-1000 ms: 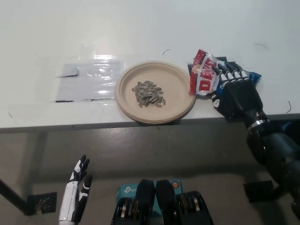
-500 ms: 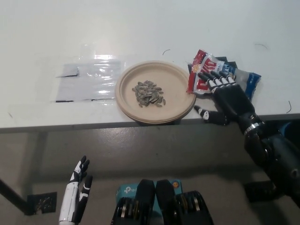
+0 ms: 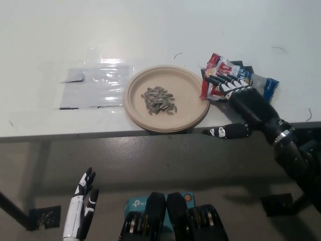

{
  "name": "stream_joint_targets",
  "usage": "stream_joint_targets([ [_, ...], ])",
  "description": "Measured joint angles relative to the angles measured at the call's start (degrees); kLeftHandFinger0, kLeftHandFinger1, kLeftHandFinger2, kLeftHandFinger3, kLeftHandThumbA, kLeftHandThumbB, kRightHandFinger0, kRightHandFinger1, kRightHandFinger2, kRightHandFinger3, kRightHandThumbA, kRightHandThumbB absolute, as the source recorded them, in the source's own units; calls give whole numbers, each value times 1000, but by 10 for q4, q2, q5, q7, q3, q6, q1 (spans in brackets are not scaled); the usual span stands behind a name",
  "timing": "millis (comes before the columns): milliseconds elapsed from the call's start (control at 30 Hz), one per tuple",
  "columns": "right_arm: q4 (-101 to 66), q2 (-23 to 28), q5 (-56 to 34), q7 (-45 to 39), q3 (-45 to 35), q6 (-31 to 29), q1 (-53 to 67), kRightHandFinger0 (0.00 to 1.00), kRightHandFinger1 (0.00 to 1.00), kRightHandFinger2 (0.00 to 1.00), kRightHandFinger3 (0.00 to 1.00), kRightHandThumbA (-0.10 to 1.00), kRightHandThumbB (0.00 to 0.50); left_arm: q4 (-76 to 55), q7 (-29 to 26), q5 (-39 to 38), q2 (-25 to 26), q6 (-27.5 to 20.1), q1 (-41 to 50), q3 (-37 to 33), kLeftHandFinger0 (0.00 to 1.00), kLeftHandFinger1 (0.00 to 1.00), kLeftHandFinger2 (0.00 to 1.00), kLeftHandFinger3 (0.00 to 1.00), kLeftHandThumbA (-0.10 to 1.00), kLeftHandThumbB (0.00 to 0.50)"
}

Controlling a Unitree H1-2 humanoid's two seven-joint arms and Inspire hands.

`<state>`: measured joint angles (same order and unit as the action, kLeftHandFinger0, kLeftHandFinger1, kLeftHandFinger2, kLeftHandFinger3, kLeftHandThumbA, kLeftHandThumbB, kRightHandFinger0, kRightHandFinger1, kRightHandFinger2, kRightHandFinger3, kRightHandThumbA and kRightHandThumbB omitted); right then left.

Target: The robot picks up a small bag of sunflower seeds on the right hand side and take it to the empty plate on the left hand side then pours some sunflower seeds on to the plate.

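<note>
"Is the pouring done, then?"

"Looks that way to me. There's a little heap of sunflower seeds [image 3: 159, 100] sitting in the middle of the plate [image 3: 191, 116], so that part of the job seems finished."

"And the bag?"

"The bag of sunflower seeds [image 3: 220, 80] is lying flat on the white counter [image 3: 150, 30], just right of the plate, its left edge about touching the rim. It's not lifted."

"Is the robot holding it?"

"Not gripping, as far as I can see. The black right hand [image 3: 241, 100] lies over the bag's near side, its fingers [image 3: 220, 80] spread and laid flat on top, the thumb sticking out to the left below the counter edge. Nothing is pinched."

"What about the other hand?"

"The white left hand [image 3: 83, 203] hangs low, below the counter, fingers apart and empty."

"So what's left?"

"I'd guess only taking the right hand off the bag."
</note>
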<state>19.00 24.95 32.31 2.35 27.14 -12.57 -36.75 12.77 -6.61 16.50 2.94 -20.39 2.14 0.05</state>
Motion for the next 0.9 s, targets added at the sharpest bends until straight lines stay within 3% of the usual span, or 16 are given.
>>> stream_joint_targets([
  [100, -56, 8, -17, -22, -20, 14, 8, 1000, 1000, 1000, 1000, 1000, 442, 0, 0, 0, 0, 0, 0, 0, 1000, 1000, 1000, 1000, 1000, 160],
  [200, -125, 12, -35, -30, -51, 23, 28, 1000, 1000, 1000, 1000, 1000, 472, 0, 0, -1, 0, 0, 1, 0, 1000, 1000, 1000, 1000, 1000, 165],
  [300, -207, 8, -51, -31, -81, 26, 69, 1000, 1000, 1000, 1000, 1000, 451, 0, 0, -1, 0, 0, 0, 0, 1000, 1000, 1000, 1000, 1000, 158],
  [367, -254, 2, -60, -31, -92, 25, 107, 1000, 1000, 1000, 1000, 1000, 416, 0, 0, -2, 0, 0, -1, 0, 1000, 1000, 1000, 1000, 1000, 185],
  [533, -344, -50, -95, -17, -125, 11, 252, 1000, 1000, 1000, 1000, 1000, 443, -1, 1, -6, 1, -1, -4, 0, 1000, 1000, 1000, 1000, 1000, 179],
  [600, -330, -81, -113, -8, -139, 0, 319, 1000, 1000, 1000, 1000, 1000, 444, -2, 2, -11, 2, -1, -4, -2, 1000, 1000, 1000, 1000, 1000, 173],
  [700, -270, -119, -135, -1, -155, -12, 384, 1000, 1000, 1000, 1000, 1000, 421, -3, 4, -20, 4, -5, -3, -4, 1000, 1000, 1000, 1000, 1000, 206],
  [833, -177, -132, -149, 0, -169, -27, 401, 1000, 1000, 1000, 1000, 1000, 386, -4, 11, -31, 6, -9, -1, -7, 1000, 1000, 1000, 1000, 1000, 211],
  [900, -151, -132, -154, 0, -173, -36, 398, 1000, 1000, 1000, 1000, 1000, 395, -4, 13, -35, 6, -10, 0, -8, 1000, 1000, 1000, 1000, 1000, 214],
])
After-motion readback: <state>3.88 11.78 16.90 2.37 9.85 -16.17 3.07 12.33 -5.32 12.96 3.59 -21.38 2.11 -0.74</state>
